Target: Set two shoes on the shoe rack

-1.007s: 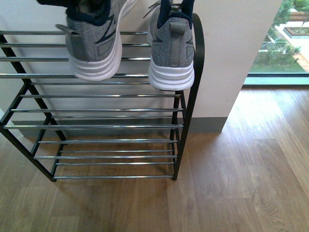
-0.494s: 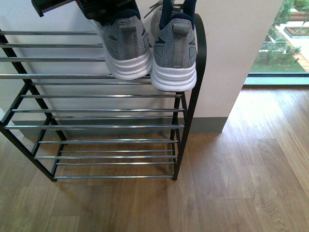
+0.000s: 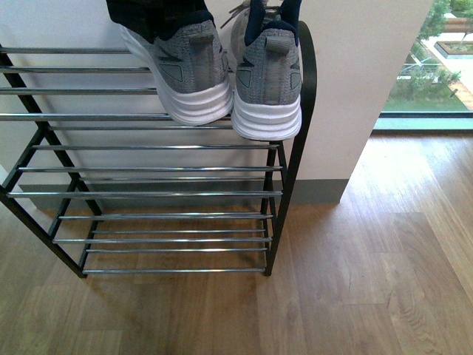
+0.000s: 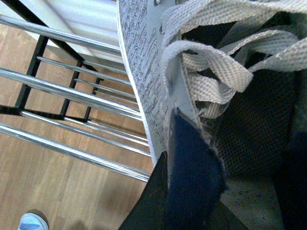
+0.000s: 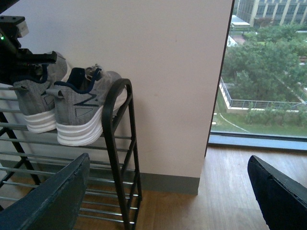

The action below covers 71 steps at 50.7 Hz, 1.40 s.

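Two grey knit shoes with white soles and navy collars are at the top shelf of the shoe rack (image 3: 148,170), heels toward me. The right-hand shoe (image 3: 267,85) sits alone at the rack's right end, against the curved black frame. The left-hand shoe (image 3: 194,81) is close beside it, its sole level with the front chrome bar. My left gripper (image 3: 151,11) is shut on that shoe from above. In the left wrist view my left gripper (image 4: 184,211) pinches the navy collar by the laces (image 4: 211,62). My right gripper (image 5: 168,201) hangs open and apart, facing the wall to the right of the shoes.
A cream wall pillar (image 3: 355,74) stands behind the rack, with a floor-length window (image 3: 436,66) to its right. Wood floor (image 3: 355,281) spreads in front and to the right. The rack's lower chrome shelves (image 3: 162,237) carry nothing. A pale blue object (image 4: 31,223) lies on the floor.
The left arm carried its shoe rightward from the shelf's middle until it is beside the right-hand shoe, and turned it so its toe slants to the left. The right-hand shoe has not moved.
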Each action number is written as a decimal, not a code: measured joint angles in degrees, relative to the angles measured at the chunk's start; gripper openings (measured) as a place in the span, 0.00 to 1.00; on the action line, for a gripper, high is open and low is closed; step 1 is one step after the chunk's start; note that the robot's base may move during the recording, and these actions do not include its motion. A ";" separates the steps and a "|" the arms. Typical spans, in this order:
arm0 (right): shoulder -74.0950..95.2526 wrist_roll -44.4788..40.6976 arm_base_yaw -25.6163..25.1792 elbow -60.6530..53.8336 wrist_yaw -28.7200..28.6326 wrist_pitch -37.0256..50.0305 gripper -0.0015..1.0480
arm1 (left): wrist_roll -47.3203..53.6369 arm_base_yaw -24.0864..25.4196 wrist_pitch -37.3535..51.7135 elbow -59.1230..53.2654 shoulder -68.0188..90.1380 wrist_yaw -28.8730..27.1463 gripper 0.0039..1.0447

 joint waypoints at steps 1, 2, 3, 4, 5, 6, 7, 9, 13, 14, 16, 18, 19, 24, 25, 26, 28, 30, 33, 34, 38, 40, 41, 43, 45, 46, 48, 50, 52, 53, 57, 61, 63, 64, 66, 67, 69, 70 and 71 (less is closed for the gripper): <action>0.02 0.02 0.00 0.00 0.02 0.00 0.91 | 0.72 0.00 0.15 0.00 -0.02 0.02 0.01; 0.00 0.02 0.00 0.00 0.00 0.00 0.91 | 1.77 0.00 0.24 0.00 -0.13 0.07 0.01; 0.00 0.00 0.00 0.00 0.00 0.00 0.91 | 2.34 0.00 0.26 0.00 -0.15 0.22 0.01; 0.00 0.00 0.00 0.00 0.00 0.00 0.91 | 3.26 0.00 0.26 0.00 -0.28 0.35 0.01; 0.02 0.02 0.00 0.00 0.00 0.00 0.91 | 3.87 0.00 0.37 -0.04 -0.46 0.26 0.01; 0.02 0.02 0.00 0.00 0.00 0.00 0.91 | 4.44 0.02 0.59 -0.15 -0.59 0.24 0.01; 0.02 0.00 0.00 0.00 0.00 0.00 0.91 | 4.96 0.04 0.63 -0.37 -0.90 0.39 0.01; 0.00 0.00 0.00 0.00 0.00 0.00 0.91 | 5.84 0.04 0.79 -0.74 -1.31 0.68 0.01; 0.00 0.00 0.00 0.00 0.00 0.00 0.91 | 7.34 0.20 1.51 -2.36 -2.64 1.27 0.01; 0.02 0.02 0.00 0.00 0.00 0.00 0.91 | 7.48 0.26 1.64 -2.64 -2.86 1.40 0.01; 0.00 0.02 0.00 0.00 0.02 0.00 0.91 | 7.78 0.57 2.03 -3.85 -3.78 1.92 0.01; 0.00 0.02 0.00 0.00 0.00 0.00 0.91 | 8.02 0.85 2.34 -4.74 -4.42 2.32 0.01; 0.02 0.02 0.00 0.00 0.02 0.00 0.91 | 8.11 0.92 2.34 -5.01 -4.57 2.51 0.01; 0.00 0.02 0.00 0.00 0.00 0.00 0.91 | 9.75 1.90 3.23 -8.24 -6.23 3.93 0.01; 0.00 0.02 0.00 0.00 0.00 0.00 0.91 | 10.12 2.16 3.43 -8.92 -6.49 4.07 0.01; 0.00 0.00 0.00 0.00 0.00 0.00 0.91 | 10.21 2.38 3.56 -9.29 -6.58 4.04 0.01; 0.00 0.00 0.00 0.00 0.00 0.00 0.91 | 10.49 2.93 3.82 -9.66 -6.69 4.22 0.01; 0.00 0.00 0.00 0.00 0.00 0.00 0.91 | 10.67 3.37 4.26 -9.92 -6.78 3.93 0.01; 0.00 0.02 0.00 0.00 0.00 0.00 0.91 | 11.13 3.87 5.01 -9.97 -6.78 3.98 0.01; 0.02 0.00 0.00 0.00 0.00 0.00 0.91 | 11.28 3.85 5.20 -9.97 -6.78 3.89 0.01; 0.02 0.00 0.00 0.00 0.00 0.00 0.91 | 11.10 3.39 5.40 -9.97 -6.75 4.31 0.01; 0.00 0.02 0.00 0.00 0.00 0.00 0.91 | 10.69 2.84 5.55 -9.77 -6.58 4.85 0.01; 0.00 0.02 0.00 0.00 0.02 0.00 0.91 | 10.47 2.45 5.68 -9.44 -6.27 4.83 0.01; 0.00 0.00 0.00 0.00 0.00 0.00 0.91 | 9.84 1.90 5.75 -8.61 -5.73 4.85 0.01; 0.02 0.02 0.00 0.00 0.00 0.00 0.91 | 9.29 1.42 5.97 -7.58 -4.94 4.83 0.01; 0.00 0.00 0.00 0.00 0.00 0.00 0.91 | 8.96 1.40 6.08 -7.48 -4.87 4.74 0.01; 0.00 0.02 0.00 0.00 0.00 0.00 0.91 | 8.04 1.33 6.49 -6.99 -4.39 4.87 0.01; 0.02 0.02 0.00 0.00 0.02 0.00 0.91 | 7.65 1.33 6.62 -6.47 -4.07 4.85 0.01; 0.00 0.02 0.00 0.00 0.02 0.00 0.91 | 7.08 1.36 6.86 -6.27 -3.87 4.90 0.01; 0.00 0.00 0.00 0.00 0.02 0.00 0.91 | 6.93 1.42 6.88 -6.14 -3.72 4.87 0.01; 0.02 0.00 0.00 0.00 0.00 0.00 0.91 | 6.47 1.57 7.23 -6.03 -3.41 4.90 0.01; 0.02 0.00 0.00 0.00 0.00 0.00 0.91 | 6.38 1.73 8.04 -6.03 -3.28 4.85 0.01; 0.02 0.00 0.00 0.00 0.02 0.00 0.91 | 6.25 1.77 8.35 -6.03 -3.28 4.87 0.01; 0.00 0.02 0.00 0.00 0.02 0.00 0.91 | 6.10 1.79 8.46 -6.05 -3.28 4.83 0.01; 0.00 0.02 0.00 0.00 0.00 0.00 0.91 | 5.62 1.81 9.20 -6.27 -3.28 5.05 0.01; 0.02 0.00 0.00 0.00 0.02 0.00 0.91 | 5.42 1.81 9.70 -6.43 -3.28 5.46 0.03; 0.02 0.02 0.00 0.00 0.00 0.00 0.91 | 5.40 1.84 10.36 -6.51 -3.28 5.95 0.09; 0.00 0.00 0.00 0.00 0.00 0.00 0.91 | 5.27 1.84 10.75 -6.60 -3.28 6.12 0.12; 0.00 0.02 0.00 0.00 0.00 0.00 0.91 | 5.11 1.88 11.17 -6.64 -3.28 6.47 0.15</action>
